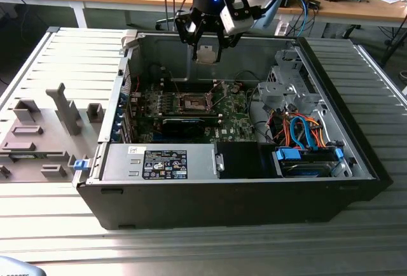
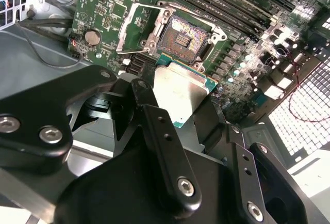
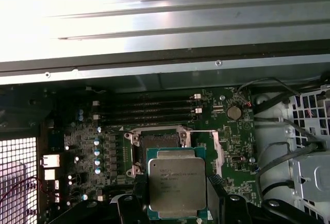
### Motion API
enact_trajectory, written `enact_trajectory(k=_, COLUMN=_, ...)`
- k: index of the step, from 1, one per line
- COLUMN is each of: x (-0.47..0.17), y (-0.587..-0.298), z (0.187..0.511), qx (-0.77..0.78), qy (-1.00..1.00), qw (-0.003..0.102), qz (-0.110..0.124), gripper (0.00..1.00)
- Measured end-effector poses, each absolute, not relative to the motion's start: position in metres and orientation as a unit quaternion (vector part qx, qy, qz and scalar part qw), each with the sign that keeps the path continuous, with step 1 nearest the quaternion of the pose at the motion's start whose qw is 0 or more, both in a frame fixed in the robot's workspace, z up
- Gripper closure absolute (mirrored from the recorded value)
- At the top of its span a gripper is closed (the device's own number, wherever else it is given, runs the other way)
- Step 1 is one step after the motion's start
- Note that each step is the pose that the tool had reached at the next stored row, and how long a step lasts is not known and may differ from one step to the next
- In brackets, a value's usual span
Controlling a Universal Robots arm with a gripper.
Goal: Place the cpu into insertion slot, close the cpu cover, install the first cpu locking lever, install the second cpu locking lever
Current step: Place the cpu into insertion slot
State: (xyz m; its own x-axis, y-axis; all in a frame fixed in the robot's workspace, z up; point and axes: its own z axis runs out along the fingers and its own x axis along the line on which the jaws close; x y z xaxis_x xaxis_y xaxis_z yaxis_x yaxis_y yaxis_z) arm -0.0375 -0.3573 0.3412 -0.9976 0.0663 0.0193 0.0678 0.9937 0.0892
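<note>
the flat square silver-grey cpu (image 3: pixel 177 185) is pinched by its edges in the black gripper (image 1: pixel 207 52), well above the open brown-centred, silver-rimmed insertion slot (image 2: pixel 181 39) on the green circuit board (image 3: pixel 227 146). seating it well likely means keeping it level, with corners squared to the rim.

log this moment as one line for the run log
gripper shut on cpu | cpu not seated | insertion slot empty | cpu cover open

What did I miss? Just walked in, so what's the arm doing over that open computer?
The arm's tool holds the cpu by its edges, over the open computer case. The insertion slot on the green board is empty, with the cpu cover swung open beside it. The chip is not yet seated.
</note>
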Motion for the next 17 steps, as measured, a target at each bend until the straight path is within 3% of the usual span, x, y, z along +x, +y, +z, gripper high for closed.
enact_trajectory(k=17, x=-0.0374, y=-0.3573, z=0.341, qx=-0.043, qy=-0.998, qw=0.008, qz=-0.045, gripper=0.45)
